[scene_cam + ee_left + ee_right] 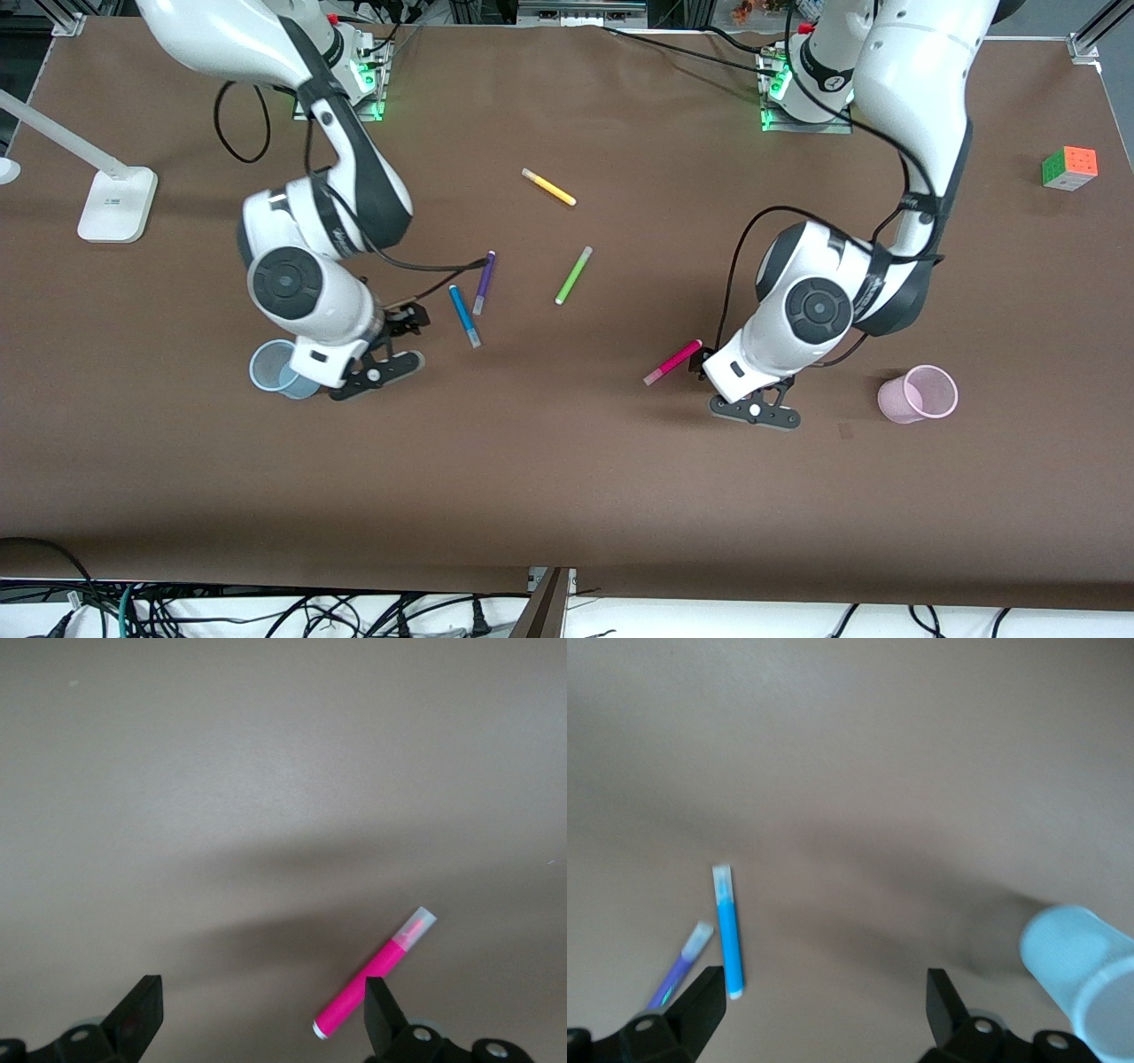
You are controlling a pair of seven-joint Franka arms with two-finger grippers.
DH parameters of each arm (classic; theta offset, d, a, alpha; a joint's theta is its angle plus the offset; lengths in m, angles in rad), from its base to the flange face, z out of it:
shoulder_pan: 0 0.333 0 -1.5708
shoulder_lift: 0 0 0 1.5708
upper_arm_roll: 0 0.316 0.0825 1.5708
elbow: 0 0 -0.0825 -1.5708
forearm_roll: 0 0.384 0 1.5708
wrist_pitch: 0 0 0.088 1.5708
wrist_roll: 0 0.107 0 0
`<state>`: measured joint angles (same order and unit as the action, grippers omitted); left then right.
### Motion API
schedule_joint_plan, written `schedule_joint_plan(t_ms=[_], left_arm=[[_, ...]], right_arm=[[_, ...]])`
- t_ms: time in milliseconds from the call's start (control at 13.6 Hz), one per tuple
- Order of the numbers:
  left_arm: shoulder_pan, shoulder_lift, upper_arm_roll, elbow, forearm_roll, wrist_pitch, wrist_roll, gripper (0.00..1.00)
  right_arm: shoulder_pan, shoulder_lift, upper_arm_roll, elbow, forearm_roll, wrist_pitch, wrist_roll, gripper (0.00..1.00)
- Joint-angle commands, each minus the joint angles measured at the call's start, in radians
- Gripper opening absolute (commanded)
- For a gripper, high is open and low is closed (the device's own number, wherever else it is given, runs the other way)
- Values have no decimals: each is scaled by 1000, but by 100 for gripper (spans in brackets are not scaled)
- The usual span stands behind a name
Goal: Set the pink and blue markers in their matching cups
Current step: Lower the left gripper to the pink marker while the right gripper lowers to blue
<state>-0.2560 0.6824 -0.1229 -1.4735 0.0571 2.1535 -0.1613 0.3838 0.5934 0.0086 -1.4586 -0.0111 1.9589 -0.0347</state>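
The pink marker (673, 361) lies flat on the brown table, with its pale cap end nearer the front camera. My left gripper (709, 365) hovers open and empty just beside its pink end. In the left wrist view the pink marker (376, 983) lies by one finger of the left gripper (261, 1017). The pale pink cup (921, 393) stands toward the left arm's end. The blue marker (464, 316) lies flat beside the purple one. My right gripper (403, 326) is open and empty over the table between the blue marker (727, 935) and the pale blue cup (276, 368). The right gripper (822, 1014) and the blue cup (1085, 979) show in the right wrist view.
A purple marker (484, 282) lies next to the blue one, and also shows in the right wrist view (682, 966). A green marker (573, 276) and a yellow marker (548, 187) lie farther from the camera. A colour cube (1069, 167) and a white lamp base (115, 204) sit at the table's ends.
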Motion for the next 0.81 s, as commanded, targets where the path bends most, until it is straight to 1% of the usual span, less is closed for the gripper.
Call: schedule_joint_plan(t_ms=[0, 147, 294, 514, 587, 734], left_arm=[[-9, 29, 3, 27, 20, 2, 49, 100], [-32, 54, 3, 25, 42, 18, 57, 100], [-61, 69, 3, 13, 53, 69, 74, 100], [-86, 77, 3, 12, 49, 71, 74, 100], [-88, 75, 2, -5, 50, 71, 77, 100], [-104, 78, 3, -30, 55, 72, 118, 100]], right_arm=[[32, 52, -6, 15, 14, 54, 9, 100], [53, 81, -6, 14, 14, 69, 9, 100], [81, 107, -6, 9, 14, 99, 9, 100], [104, 146, -6, -2, 14, 147, 9, 100], [112, 157, -6, -6, 13, 161, 9, 100], [121, 164, -6, -37, 11, 202, 77, 100]])
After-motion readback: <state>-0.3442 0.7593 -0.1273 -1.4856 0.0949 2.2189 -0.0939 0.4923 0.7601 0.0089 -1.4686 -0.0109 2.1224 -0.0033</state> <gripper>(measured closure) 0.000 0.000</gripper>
